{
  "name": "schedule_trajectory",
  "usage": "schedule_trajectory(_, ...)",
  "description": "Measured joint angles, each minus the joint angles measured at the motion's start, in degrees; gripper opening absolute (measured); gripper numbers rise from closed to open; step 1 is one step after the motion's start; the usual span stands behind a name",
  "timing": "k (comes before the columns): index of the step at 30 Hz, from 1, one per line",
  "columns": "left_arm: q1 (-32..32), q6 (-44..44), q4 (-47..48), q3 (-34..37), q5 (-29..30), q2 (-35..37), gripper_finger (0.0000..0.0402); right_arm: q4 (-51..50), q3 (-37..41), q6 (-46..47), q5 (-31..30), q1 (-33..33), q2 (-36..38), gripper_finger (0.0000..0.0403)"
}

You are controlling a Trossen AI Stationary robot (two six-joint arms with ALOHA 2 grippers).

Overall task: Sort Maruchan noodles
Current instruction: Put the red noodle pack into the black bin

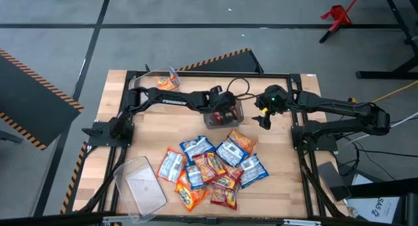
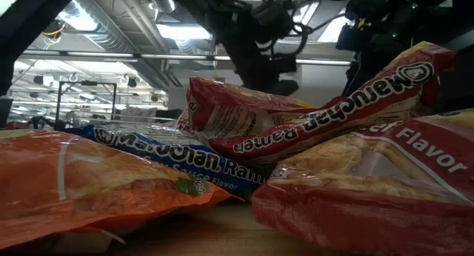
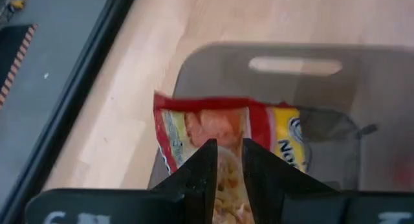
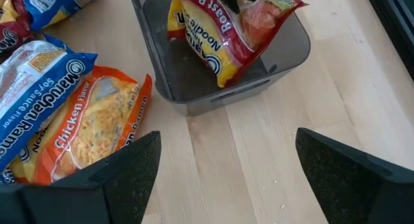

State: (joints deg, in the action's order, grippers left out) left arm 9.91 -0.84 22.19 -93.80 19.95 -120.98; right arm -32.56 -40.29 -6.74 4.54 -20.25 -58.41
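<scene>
The Maruchan noodles lie in a loose heap (image 1: 215, 167) of orange, blue-and-white and red packets on the near half of the table; they fill the low view (image 2: 355, 182). My left gripper (image 1: 225, 110) is over a small grey bin (image 1: 212, 121) at the table's middle, shut on a red packet (image 4: 223, 36). My right gripper (image 1: 264, 119) hovers open just right of that bin, its fingers (image 4: 129, 166) wide apart over bare wood and touching nothing. An orange packet (image 4: 90, 127) and a blue one (image 4: 39, 68) lie at the heap's far edge. My left gripper (image 3: 228, 146) pinches the red packet between its two fingers at the packet's upper end (image 3: 226, 160), coming from above and pointing down. The packet hangs tilted below the fingers, with its lower part (image 4: 220, 72) inside the grey bin (image 4: 194, 98).
A clear bin (image 1: 140, 183) stands at the near left corner. Another bin with an orange packet in it (image 1: 168, 80) stands at the far left edge. A black frame rail (image 1: 300, 154) runs round the table. Bare wood (image 1: 274, 147) shows right of the heap.
</scene>
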Motion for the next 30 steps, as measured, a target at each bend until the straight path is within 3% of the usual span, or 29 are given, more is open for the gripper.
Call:
schedule_trajectory(6,0.0,0.7,0.1,-0.1,-3.4,-1.0,0.0064,0.1,0.0,0.0,0.0,0.0,0.0,0.0344)
schedule_trajectory(11,1.0,0.7,0.4,-0.1,-16.7,-1.3,0.0057,0.6,0.0,0.0,0.0,0.0,0.0,0.0344)
schedule_trajectory(13,1.1,0.7,0.3,-0.1,-18.4,-1.5,0.0053,1.1,0.0,0.0,0.0,0.0,0.0,0.0344)
schedule_trajectory(17,0.8,0.7,-0.2,-0.1,-16.9,-1.2,0.0041,1.9,0.0,0.0,0.2,0.0,0.0,0.0344)
schedule_trajectory(26,-2.2,-1.3,4.0,-1.9,-3.1,2.3,0.0009,2.4,0.0,-0.8,0.5,0.0,0.0,0.0344)
schedule_trajectory(30,-1.3,-1.2,4.5,-0.9,-3.1,2.0,0.0002,2.5,0.0,-0.8,0.5,0.0,0.0,0.0344)
